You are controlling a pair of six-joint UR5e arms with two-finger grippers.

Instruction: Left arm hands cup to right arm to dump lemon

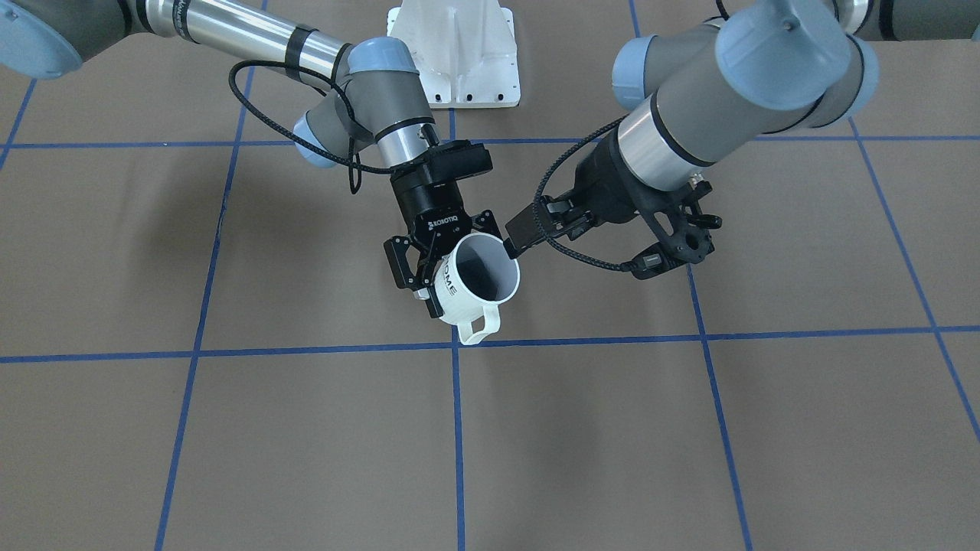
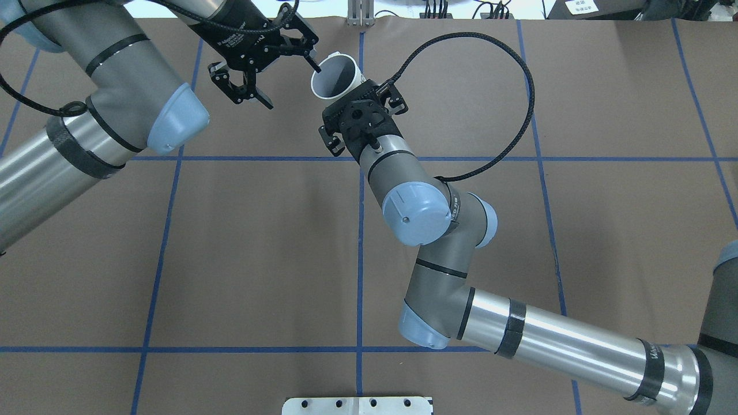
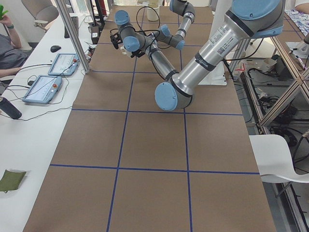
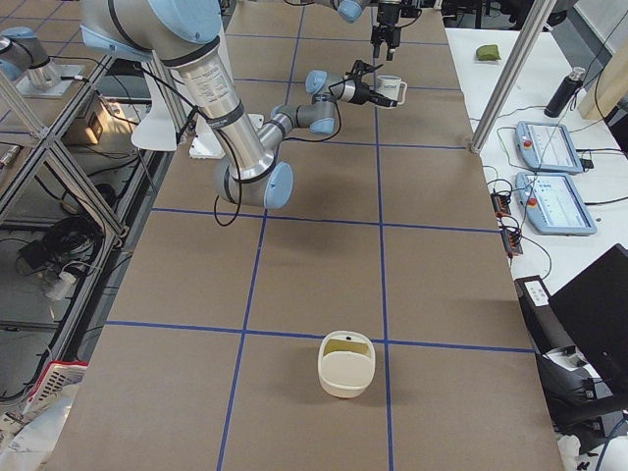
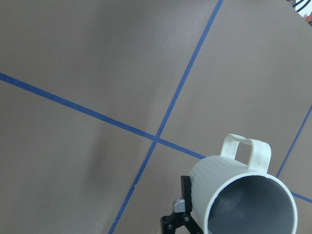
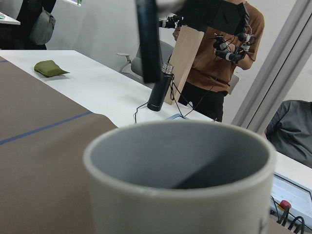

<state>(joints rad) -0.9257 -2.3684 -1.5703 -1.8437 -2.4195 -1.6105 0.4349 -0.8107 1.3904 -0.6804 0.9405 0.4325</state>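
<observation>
Plainly, the cup (image 1: pixel 468 285) was off the table (image 1: pixel 306 444), clamped by its body between the fingers of the right gripper (image 1: pixel 430 279). It sat tilted, with its mouth turned up and toward the left gripper (image 2: pixel 291 86), and its loop handle pointed away from the robot, to the operators' side. Part of the black lettering showed on the white wall beside the ROBOTIQ fingers. In the left wrist view the inside of the cup (image 5: pixel 246 207) looked grey, and the bottom was too shaded to read.

The left gripper stood with its thin fingers spread wide and nothing between them. One fingertip (image 2: pixel 315 65) was just beside the cup's rim. In the right wrist view that finger hung over the mouth, clear of the rim. The other finger pointed down toward the table. The two arms met over the middle blue tape line, on the far side of the table from the robot's base.

Brown paper covered the table, ruled into squares by blue tape, and the white mounting plate (image 1: pixel 455 50) lay at the robot's edge. Well apart from the cup, toward the table's end on the robot's right, a cream tub (image 4: pixel 346 365) stood on a tape line with something yellowish-green inside. On the white bench past the table were a black bottle (image 6: pixel 158 92) and a green pouch (image 6: pixel 51 68), and a person in a brown shirt (image 6: pixel 219 58) stood behind them.
</observation>
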